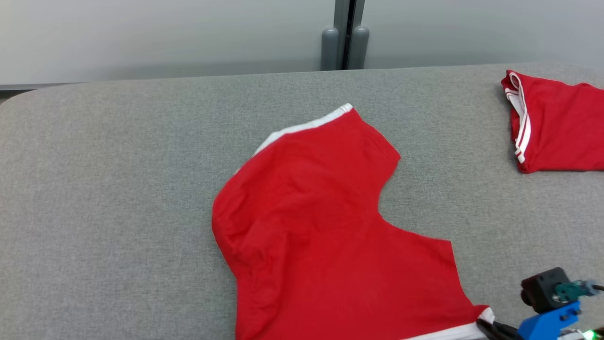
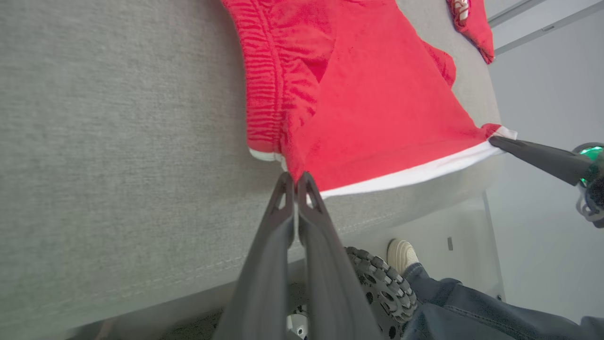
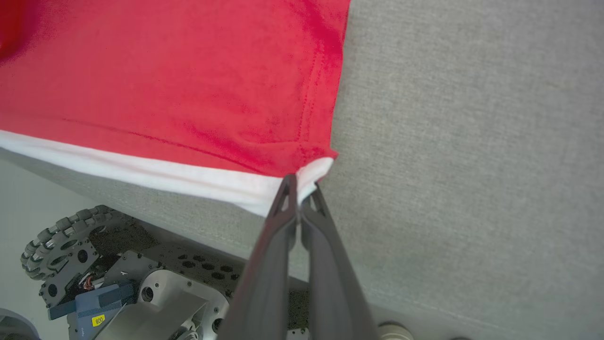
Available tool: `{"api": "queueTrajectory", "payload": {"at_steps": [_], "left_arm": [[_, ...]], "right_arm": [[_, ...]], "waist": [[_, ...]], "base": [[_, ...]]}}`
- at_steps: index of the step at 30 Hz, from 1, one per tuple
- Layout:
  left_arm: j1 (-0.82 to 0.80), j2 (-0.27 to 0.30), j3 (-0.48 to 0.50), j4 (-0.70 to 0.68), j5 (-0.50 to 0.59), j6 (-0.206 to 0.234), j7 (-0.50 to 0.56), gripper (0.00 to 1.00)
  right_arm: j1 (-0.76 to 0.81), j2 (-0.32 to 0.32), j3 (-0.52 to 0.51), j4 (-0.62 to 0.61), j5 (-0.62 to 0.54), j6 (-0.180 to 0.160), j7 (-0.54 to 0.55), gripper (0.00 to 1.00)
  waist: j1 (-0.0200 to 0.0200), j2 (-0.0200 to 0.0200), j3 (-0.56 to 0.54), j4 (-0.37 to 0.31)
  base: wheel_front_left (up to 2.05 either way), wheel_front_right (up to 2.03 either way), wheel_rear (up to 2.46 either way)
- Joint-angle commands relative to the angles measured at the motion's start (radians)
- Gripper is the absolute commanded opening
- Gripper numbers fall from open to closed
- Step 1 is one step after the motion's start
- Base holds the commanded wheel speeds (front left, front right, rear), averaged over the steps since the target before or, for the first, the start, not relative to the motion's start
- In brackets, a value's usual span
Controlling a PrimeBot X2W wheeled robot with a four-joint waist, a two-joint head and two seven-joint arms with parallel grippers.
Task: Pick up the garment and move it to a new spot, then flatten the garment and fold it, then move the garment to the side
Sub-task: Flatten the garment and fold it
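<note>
Currently garment [image 1: 321,226] lies spread on counter [image 1: 118,189], hem [image 2: 415,172] at near edge. Left tool [image 2: 296,177] and right tool [image 3: 298,189] both pinched shut on white hem, at opposite ends. We judge garment light, limp, crease-prone; best hold at hem corners, tension even.

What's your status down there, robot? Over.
Left gripper and right gripper: jaws shut on white hem. Red garment spread on grey table, hem at near edge. Second red garment far right, apart.
</note>
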Motion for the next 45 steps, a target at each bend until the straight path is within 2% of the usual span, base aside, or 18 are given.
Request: {"api": "queueTrajectory", "payload": {"at_steps": [1,4,7,12,14,20,28,36,41,45], "left_arm": [[0.012,0.022,-0.004,-0.03,-0.008,-0.003,0.022,0.0],[0.002,0.054,-0.005,-0.095,-0.028,-0.011,0.072,0.0],[-0.05,0.087,0.009,-0.132,-0.056,-0.034,0.126,0.0],[-0.188,0.119,0.044,-0.116,-0.145,-0.066,0.258,0.0],[-0.253,0.116,0.071,-0.093,-0.187,-0.062,0.298,0.0],[-0.437,0.076,0.146,0.014,-0.259,-0.047,0.347,0.0],[-0.643,0.006,0.181,0.201,-0.265,-0.052,0.338,0.0],[-0.76,-0.04,0.19,0.377,-0.238,-0.075,0.295,0.0],[-0.795,-0.07,0.179,0.437,-0.228,-0.105,0.27,0.0],[-0.811,-0.092,0.168,0.466,-0.223,-0.121,0.256,0.0]], "right_arm": [[0.029,0.012,-0.031,-0.052,0.002,0.0,0.038,0.0],[0.054,0.02,-0.081,-0.156,-0.015,0.0,0.11,0.0],[0.003,-0.001,-0.093,-0.206,-0.027,0.0,0.15,0.0],[-0.16,-0.058,-0.031,-0.18,0.014,0.0,0.196,0.0],[-0.257,-0.074,0.012,-0.146,0.042,0.0,0.2,0.0],[-0.558,-0.083,0.121,0.034,0.095,0.0,0.114,0.0],[-0.87,-0.073,0.272,0.304,0.131,0.0,-0.033,0.0],[-1.073,-0.054,0.361,0.551,0.132,0.0,-0.187,0.0],[-1.157,-0.04,0.377,0.702,0.123,0.0,-0.296,0.0],[-1.192,-0.031,0.389,0.776,0.121,0.0,-0.348,0.0]], "waist": [[0.0002,0.0001,0.004,0.006],[0.0002,0.0001,0.005,0.012],[0.0002,0.0001,0.007,0.013],[0.0002,0.0001,0.012,0.006],[0.0002,0.0001,0.02,-0.004],[0.0002,0.0001,0.069,-0.015],[0.0002,0.0001,0.151,0.002],[0.0002,0.0001,0.226,0.029],[0.0002,0.0001,0.261,0.06],[0.0002,0.0001,0.277,0.081]], "base": [[0.0,0.0,0.0],[0.0,0.0,0.0],[0.0,0.0,0.0],[0.0,0.0,0.0],[0.0,0.0,0.0],[0.0,0.0,0.0],[0.0,0.0,0.0],[0.0,0.0,0.0],[0.0,0.0,0.0],[0.0,0.0,0.0]]}}
